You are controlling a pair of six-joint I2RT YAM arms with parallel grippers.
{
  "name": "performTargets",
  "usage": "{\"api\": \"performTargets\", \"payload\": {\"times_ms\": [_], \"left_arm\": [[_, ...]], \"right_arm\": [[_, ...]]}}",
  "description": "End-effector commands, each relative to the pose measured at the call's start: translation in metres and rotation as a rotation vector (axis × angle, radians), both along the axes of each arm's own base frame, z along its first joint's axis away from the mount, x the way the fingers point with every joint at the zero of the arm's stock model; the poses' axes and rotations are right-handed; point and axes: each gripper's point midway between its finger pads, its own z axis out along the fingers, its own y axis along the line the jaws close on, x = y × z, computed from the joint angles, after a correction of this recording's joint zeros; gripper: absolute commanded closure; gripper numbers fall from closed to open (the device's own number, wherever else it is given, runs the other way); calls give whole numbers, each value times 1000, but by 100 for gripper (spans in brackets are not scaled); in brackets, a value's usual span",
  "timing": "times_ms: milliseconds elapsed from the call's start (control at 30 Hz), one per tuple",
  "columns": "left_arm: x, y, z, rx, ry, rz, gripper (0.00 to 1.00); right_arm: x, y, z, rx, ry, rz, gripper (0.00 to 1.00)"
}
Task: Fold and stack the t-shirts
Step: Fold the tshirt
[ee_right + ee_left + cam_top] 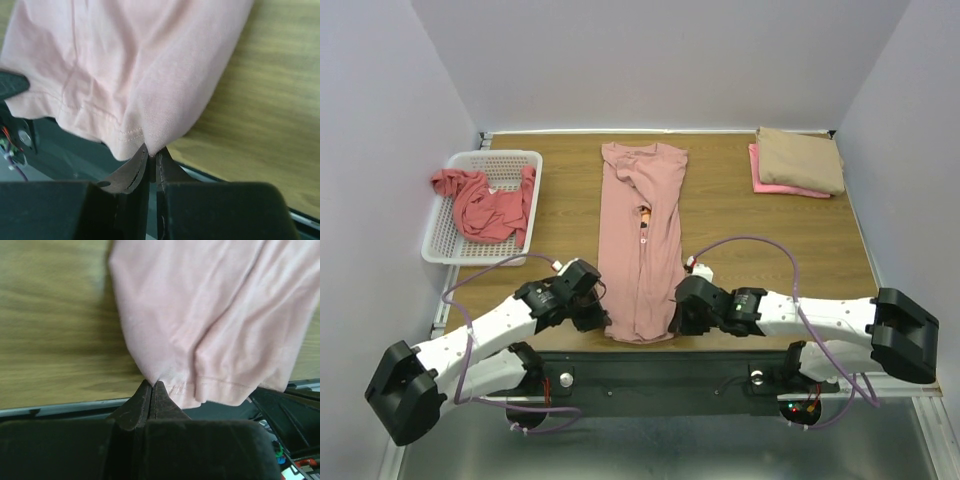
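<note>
Four t-shirts are in view on the wood-grain table (770, 250). The dusty-pink t-shirt (643, 240) lies in the middle, folded lengthwise into a long narrow strip of soft, lightly creased knit. It runs from the far part of the table to the near edge, where its stitched hem overhangs slightly.

The left gripper (605, 320) has its dark, wedge-shaped fingers pressed flat together on the near left corner of that hem, and the cloth puckers where it enters them (152, 386). The right gripper (676, 320) is likewise closed, pinching the near right corner of the hem between its thin tips (152, 156).

At far left, the coral-red t-shirt (485, 205) sits crumpled inside a white plastic mesh basket (432, 240) of rectangular shape, one part draped over its left rim.

At far right, the tan t-shirt (800, 158) is folded into a neat rectangle and rests on top of the folded bright pink t-shirt (770, 183), whose near and left edges peek out beneath.
</note>
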Motion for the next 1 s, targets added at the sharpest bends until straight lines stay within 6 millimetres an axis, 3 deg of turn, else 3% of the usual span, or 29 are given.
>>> {"api": "performTargets", "payload": {"times_ms": [0,67,133,267,400,500,600,867,967], "left_arm": [[36,-21,34,-18,-121,-4,100],[51,-22,38,21,-151,9,100],[68,-28,55,21,-199,12,100],[104,-28,68,54,-242,34,100],[148,-14,85,69,-285,84,100],[169,-11,86,82,-297,70,100],[200,-10,102,88,-336,78,100],[249,-8,90,106,-311,59,100],[264,-6,83,116,-296,52,100]], "right_arm": [[31,4,21,-1,-81,-32,100],[47,9,29,-2,-103,-41,100],[63,10,38,0,-128,-59,100],[107,11,72,20,-220,-106,100],[146,8,83,7,-250,-127,100],[165,10,89,-1,-264,-114,100],[191,13,88,-5,-258,-109,100],[242,6,92,-17,-275,-167,100],[258,7,82,-31,-259,-157,100]]}}
